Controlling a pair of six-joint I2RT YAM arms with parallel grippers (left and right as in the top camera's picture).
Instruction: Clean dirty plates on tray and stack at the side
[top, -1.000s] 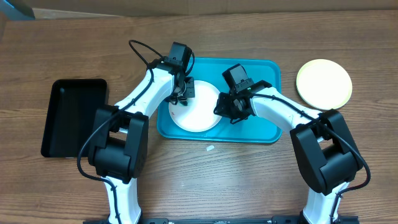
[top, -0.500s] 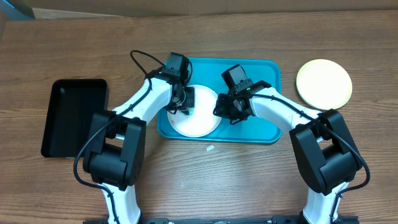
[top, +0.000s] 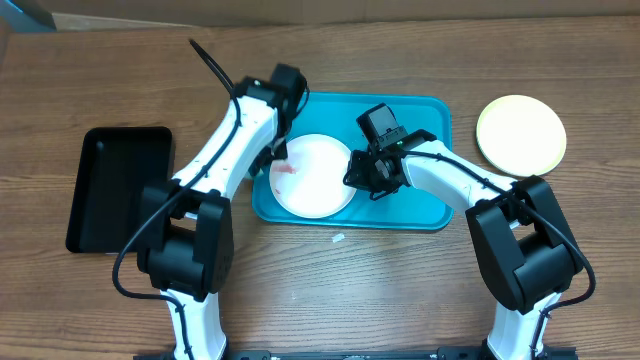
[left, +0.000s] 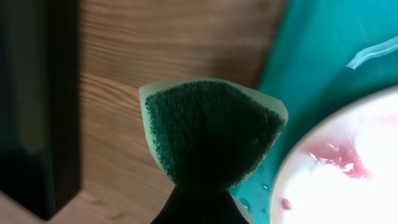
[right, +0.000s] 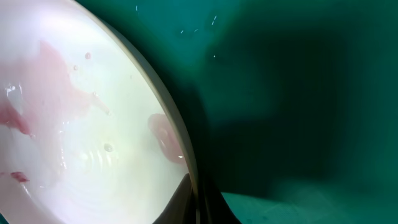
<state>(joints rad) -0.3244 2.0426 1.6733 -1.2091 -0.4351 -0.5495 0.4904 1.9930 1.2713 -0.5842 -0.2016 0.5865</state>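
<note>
The left arm arches high, and the left pincer (top: 277, 156) is clamped on a folded sponge (left: 208, 134), coarse green over pale foam, at the turquoise tray's (top: 420, 115) left rim. The right pincer (top: 357, 170), closed, pinches the rim of a glossy, round, pink-smeared white plate (top: 318, 182) lying in the tray.

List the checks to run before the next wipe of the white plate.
1. Sponge held in left gripper: ok.
2. Right gripper pinching the white plate by its rim: ok.
3. White plate inside the turquoise tray: ok.
4. White plate clean: not ok, pink smear on it.
5. Sponge on the smear: not ok, it is off the plate, over the tray's left edge.
6. Yellow-green plate set aside on the table: ok.
</note>
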